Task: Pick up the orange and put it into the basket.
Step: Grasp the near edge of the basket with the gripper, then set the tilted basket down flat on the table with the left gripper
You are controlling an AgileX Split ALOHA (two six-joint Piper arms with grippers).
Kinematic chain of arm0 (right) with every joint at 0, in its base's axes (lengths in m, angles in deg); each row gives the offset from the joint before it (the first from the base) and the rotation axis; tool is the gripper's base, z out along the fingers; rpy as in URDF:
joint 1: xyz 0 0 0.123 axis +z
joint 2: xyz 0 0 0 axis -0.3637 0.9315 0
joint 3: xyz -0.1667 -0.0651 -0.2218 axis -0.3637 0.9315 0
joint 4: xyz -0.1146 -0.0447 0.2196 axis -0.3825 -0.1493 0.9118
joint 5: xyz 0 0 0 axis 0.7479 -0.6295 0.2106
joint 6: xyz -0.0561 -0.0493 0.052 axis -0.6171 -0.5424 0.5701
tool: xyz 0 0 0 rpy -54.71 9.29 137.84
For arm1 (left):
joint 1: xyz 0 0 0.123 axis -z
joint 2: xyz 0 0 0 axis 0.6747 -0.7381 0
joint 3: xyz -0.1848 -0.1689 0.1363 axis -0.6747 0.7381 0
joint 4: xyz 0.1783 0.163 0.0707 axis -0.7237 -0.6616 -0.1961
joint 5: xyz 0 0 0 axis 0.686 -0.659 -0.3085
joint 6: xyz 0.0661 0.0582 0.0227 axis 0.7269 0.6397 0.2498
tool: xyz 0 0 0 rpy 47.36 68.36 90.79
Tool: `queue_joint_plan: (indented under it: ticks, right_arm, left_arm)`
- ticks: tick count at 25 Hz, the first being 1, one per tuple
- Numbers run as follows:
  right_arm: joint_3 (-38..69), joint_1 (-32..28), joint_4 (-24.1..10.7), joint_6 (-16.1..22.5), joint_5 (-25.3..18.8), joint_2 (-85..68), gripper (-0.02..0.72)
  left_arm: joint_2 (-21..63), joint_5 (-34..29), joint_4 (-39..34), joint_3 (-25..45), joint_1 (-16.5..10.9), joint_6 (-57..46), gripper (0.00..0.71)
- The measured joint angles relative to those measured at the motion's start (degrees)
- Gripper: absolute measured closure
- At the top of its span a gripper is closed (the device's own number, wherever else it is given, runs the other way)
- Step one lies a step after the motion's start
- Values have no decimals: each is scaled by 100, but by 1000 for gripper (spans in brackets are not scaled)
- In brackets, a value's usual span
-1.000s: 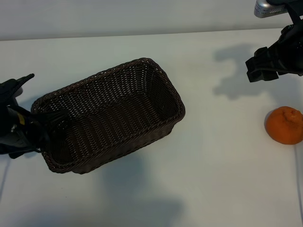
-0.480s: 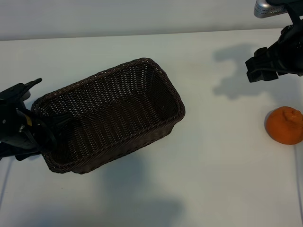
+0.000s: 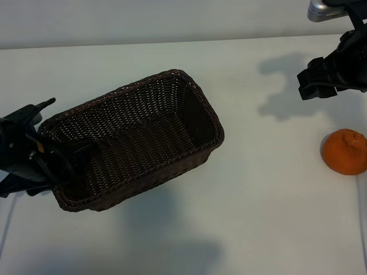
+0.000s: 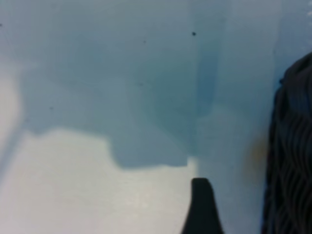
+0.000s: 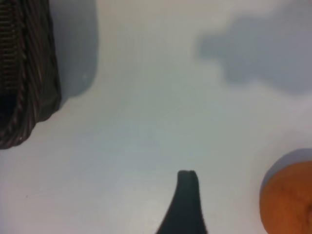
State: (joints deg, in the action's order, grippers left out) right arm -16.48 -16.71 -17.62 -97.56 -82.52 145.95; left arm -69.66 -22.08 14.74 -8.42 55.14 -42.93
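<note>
White table [image 3: 252,217] carries the basket [image 3: 192,103], set diagonally left of centre, and the orange [image 3: 344,151] at the right edge, well apart. Left gripper [image 3: 54,154] sits at the basket's left end, one finger seemingly inside the rim, jaws apparently spread. Right gripper [image 3: 314,85] hovers behind the orange, jaws spread, holding nothing.

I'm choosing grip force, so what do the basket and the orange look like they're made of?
Basket: dark-brown woven wicker or a synthetic lookalike, matte, with open weave and braided rim. Orange: apparently real citrus, with bumpy, dull peel; a replica can't be excluded.
</note>
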Motion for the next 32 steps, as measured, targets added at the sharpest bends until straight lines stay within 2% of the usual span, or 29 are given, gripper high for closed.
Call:
queue_joint_plan:
  ticks: [3,4,16,24,32]
  right_arm:
    - [0,0,0,0,0,0,108]
    - [0,0,0,0,0,0,108]
    - [0,0,5,0,0,0,108]
    - [0,0,5,0,0,0,108]
    - [0,0,5,0,0,0,108]
  left_arm:
    - [0,153,130,0,0,0,353]
    - [0,180,142,0,0,-7,366]
    - [72,349,155,0,0,-14,366]
    - [1004,496,301,0,-86,133,382]
    - [1475,404,574,-90,-109,473,385]
